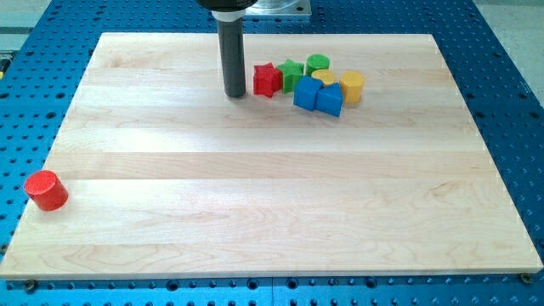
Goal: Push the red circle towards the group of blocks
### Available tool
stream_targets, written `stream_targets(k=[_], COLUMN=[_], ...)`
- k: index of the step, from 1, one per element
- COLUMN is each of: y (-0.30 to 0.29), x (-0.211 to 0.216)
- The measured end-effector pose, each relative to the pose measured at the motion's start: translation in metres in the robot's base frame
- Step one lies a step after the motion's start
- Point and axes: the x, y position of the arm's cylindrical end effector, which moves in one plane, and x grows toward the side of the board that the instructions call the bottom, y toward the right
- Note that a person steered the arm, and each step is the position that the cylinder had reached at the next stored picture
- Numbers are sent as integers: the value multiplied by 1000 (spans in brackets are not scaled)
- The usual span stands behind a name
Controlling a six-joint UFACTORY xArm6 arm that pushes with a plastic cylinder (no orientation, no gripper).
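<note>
The red circle [46, 189], a short red cylinder, stands alone near the left edge of the wooden board [272, 212], low at the view's left. The group of blocks lies near the view's top centre: a red star [266, 80], a green star [291, 74], a green cylinder [318, 63], a yellow block [323, 77] partly hidden, a yellow hexagon [352, 87] and two blue blocks [308, 93] [330, 99]. My tip [235, 93] rests on the board just left of the red star, far from the red circle.
The board lies on a blue perforated table [510, 102] that surrounds it on all sides. The arm's mount shows at the view's top centre above the rod.
</note>
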Motion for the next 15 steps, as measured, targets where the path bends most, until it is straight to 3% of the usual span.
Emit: stream_targets(k=[2,3,5,6,8,9,10,11,13,14,15], y=[41,3,-200,-247,-203,-117,-185,-247,-130,-160,-147], x=[-10,4,142,158,196,154,143,181,218,246,276])
